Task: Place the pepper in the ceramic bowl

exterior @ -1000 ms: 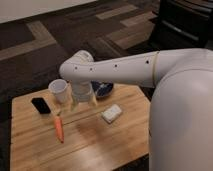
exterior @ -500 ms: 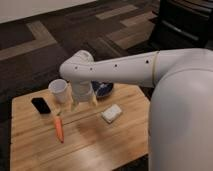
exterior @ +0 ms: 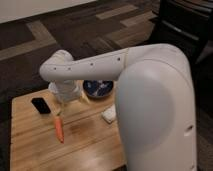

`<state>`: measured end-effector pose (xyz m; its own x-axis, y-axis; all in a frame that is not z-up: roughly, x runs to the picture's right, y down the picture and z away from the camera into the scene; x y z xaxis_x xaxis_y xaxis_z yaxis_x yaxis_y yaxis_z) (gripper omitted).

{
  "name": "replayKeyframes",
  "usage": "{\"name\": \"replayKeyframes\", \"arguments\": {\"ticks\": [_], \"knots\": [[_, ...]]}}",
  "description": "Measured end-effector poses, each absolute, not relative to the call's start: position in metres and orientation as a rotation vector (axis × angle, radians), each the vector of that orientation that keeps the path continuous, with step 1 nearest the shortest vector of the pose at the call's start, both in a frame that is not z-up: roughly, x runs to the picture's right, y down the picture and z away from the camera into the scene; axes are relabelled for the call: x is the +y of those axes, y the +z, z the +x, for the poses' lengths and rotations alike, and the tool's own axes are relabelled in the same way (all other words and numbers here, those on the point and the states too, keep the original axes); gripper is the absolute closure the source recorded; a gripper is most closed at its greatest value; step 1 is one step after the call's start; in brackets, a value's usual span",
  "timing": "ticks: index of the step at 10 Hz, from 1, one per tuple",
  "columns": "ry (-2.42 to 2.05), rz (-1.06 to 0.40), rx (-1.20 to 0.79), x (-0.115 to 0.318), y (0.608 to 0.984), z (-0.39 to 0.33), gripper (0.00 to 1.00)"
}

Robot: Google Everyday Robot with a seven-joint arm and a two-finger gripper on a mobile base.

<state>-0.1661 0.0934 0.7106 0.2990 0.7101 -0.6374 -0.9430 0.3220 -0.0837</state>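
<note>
Two tan fingers of the gripper point down over the back part of the wooden table, spread apart with a clear gap between them. They hold nothing and touch no task item. The gripper hangs below the white arm, which reaches in from the right.

The pepper lies flat on the table, in front of the gripper and slightly to the left of it, its narrow end toward the front edge. It is apart from both fingers.

The ceramic bowl sits at the back of the table, just right of the gripper, partly covered by the arm.

Other items:
- A white cup stands just behind the gripper, partly hidden.
- A black phone lies left of the gripper.
- A white block lies right of the pepper, near the robot body.
</note>
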Motion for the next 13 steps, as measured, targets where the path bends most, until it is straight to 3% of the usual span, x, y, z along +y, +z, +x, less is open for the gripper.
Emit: {"name": "replayKeyframes", "arguments": {"ticks": [5, 10, 13], "knots": [[1.018, -0.516, 0.375, 0.109, 0.665, -0.228, 0.35], [1.023, -0.517, 0.375, 0.109, 0.665, -0.229, 0.35], [1.027, -0.499, 0.334, 0.115, 0.683, -0.241, 0.35]]}}
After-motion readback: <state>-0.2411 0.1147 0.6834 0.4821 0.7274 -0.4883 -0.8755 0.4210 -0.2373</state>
